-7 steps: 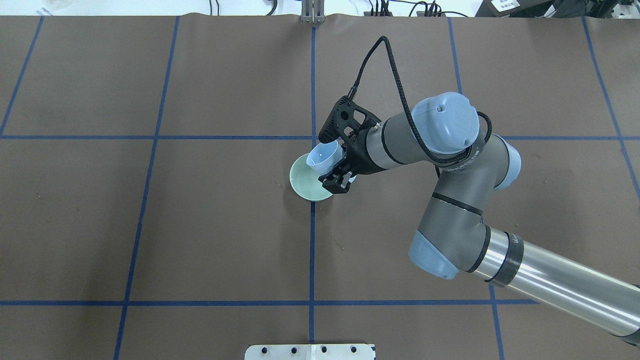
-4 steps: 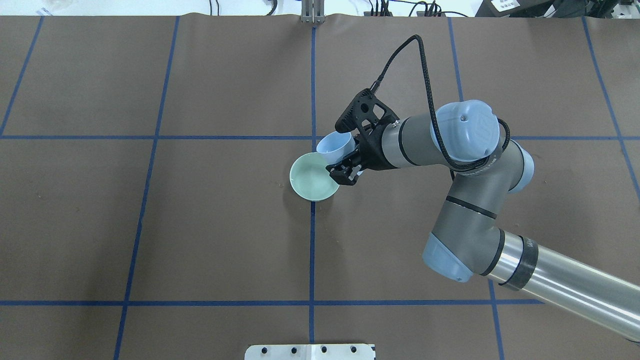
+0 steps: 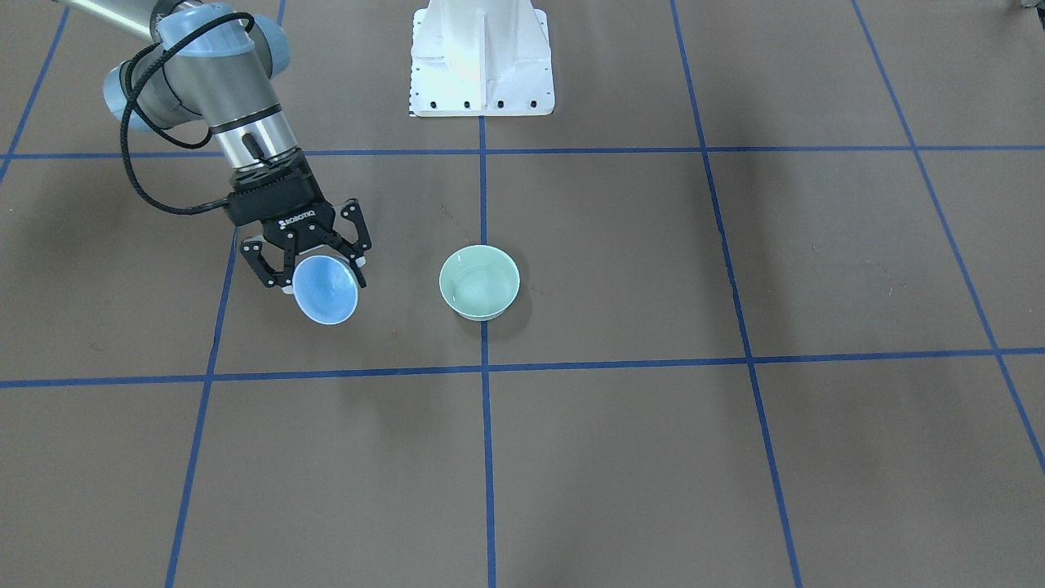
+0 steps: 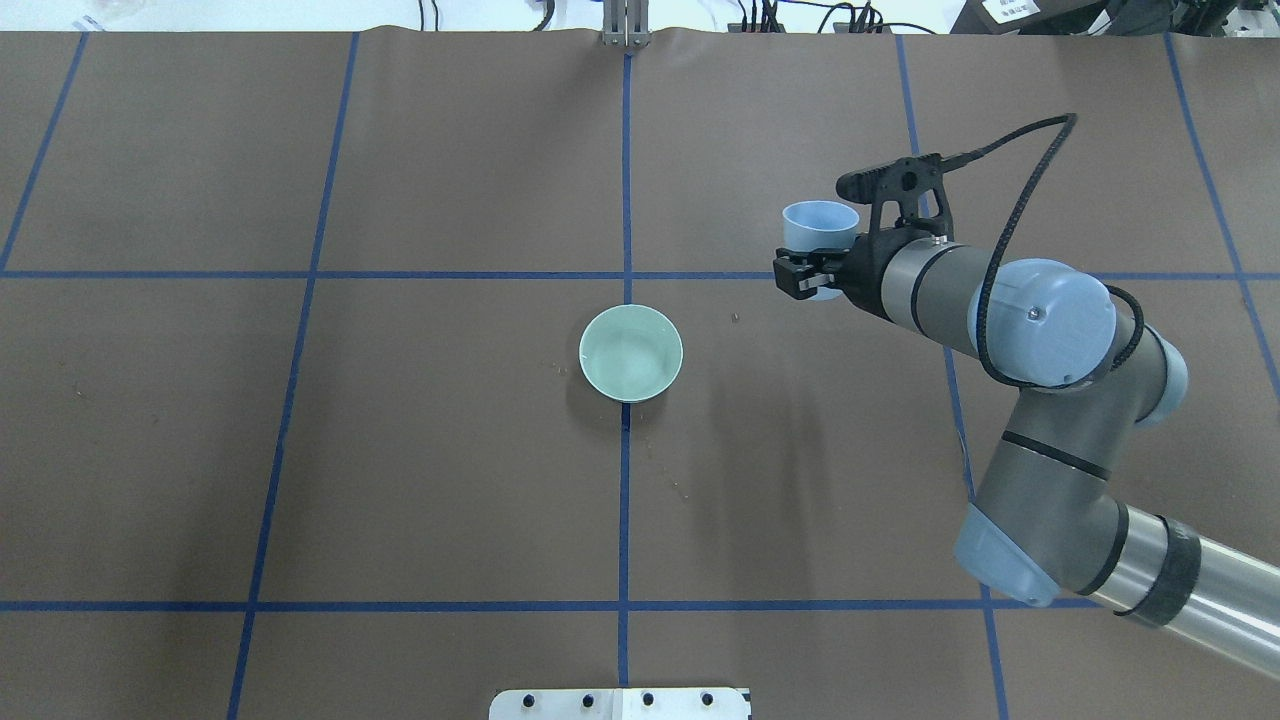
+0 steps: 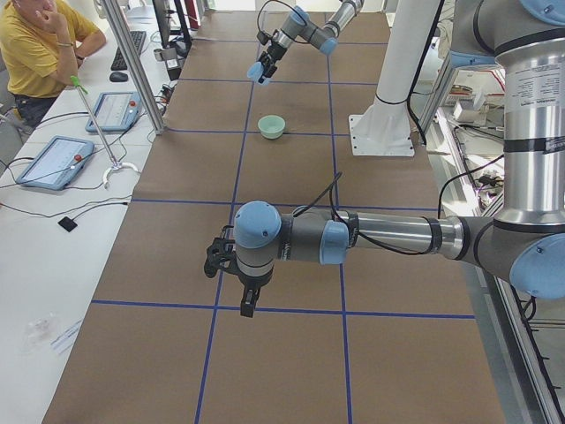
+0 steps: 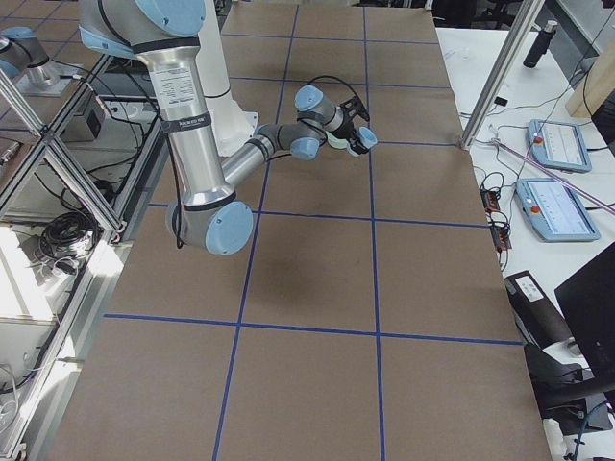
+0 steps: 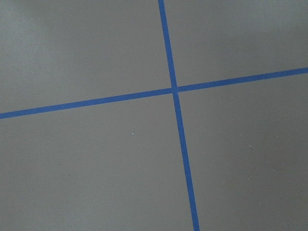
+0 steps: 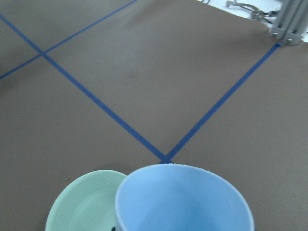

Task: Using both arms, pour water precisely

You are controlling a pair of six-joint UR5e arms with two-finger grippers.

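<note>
Front view, right gripper (image 3: 317,276): closed on the cup (image 3: 326,291), gripping it by the wall.
Front view, cup: tilted, its mouth turned toward the camera, held clear of the table (image 3: 735,457).
Front view, bowl (image 3: 480,282): upright on the centre tape (image 3: 485,425) line, well apart from the cup.
Front view, water (image 3: 483,291): a faint sheen inside the bowl.
Overhead view, right arm (image 4: 1040,400): comes in from the right, with the cup at its tip, to the right of the bowl and farther from my base.
Overhead view, bowl: at mid-table, its near rim over the tape line.
Left-side view, left arm (image 5: 380,234): stretched low over the table close to the camera, far from the bowl and cup.
Left-side view, left gripper (image 5: 221,258): I cannot tell whether it is open or closed.
Left-side view, person (image 5: 40,44): seated at the side desk (image 5: 35,265), in a yellow shirt.
Right-side view, cup: small and far, at the end of my right arm, with a sliver of the bowl just behind the wrist.
Left wrist view, table: brown surface with one crossing of blue tape.
Right wrist view, cup: its rim fills the lower edge and partly covers the bowl at lower left. A tape crossing lies just beyond.
</note>
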